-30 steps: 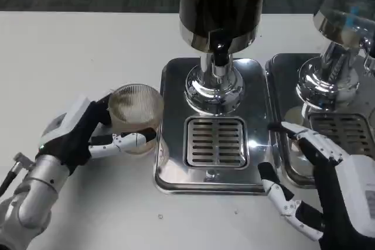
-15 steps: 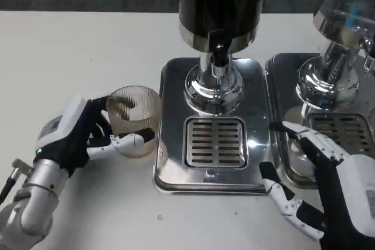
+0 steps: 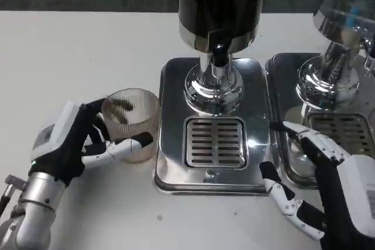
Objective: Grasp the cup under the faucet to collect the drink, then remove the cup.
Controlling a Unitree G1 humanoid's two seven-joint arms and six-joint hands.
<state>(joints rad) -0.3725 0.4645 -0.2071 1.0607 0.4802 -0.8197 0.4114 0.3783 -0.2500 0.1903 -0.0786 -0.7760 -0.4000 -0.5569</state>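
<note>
A ribbed, clear cup (image 3: 130, 122) stands on the white table just left of the dispenser's steel base (image 3: 176, 168). My left hand (image 3: 76, 141) wraps around it, thumb across the front and fingers behind its far side. The dark drink dispenser (image 3: 220, 4) rises at the centre, its black faucet (image 3: 218, 55) above a slotted drip grille (image 3: 215, 142); nothing stands on the grille. My right hand (image 3: 319, 191) hovers at the lower right with fingers spread, holding nothing, beside the base's right edge.
A second dispenser (image 3: 345, 21) with its own steel base and drip grille (image 3: 345, 133) stands at the right edge. White table surface (image 3: 76, 51) stretches to the left and along the front.
My left hand and the cup have slid slightly toward me and to the left, and the fingers have closed more tightly around the cup. The right hand has stayed put.
</note>
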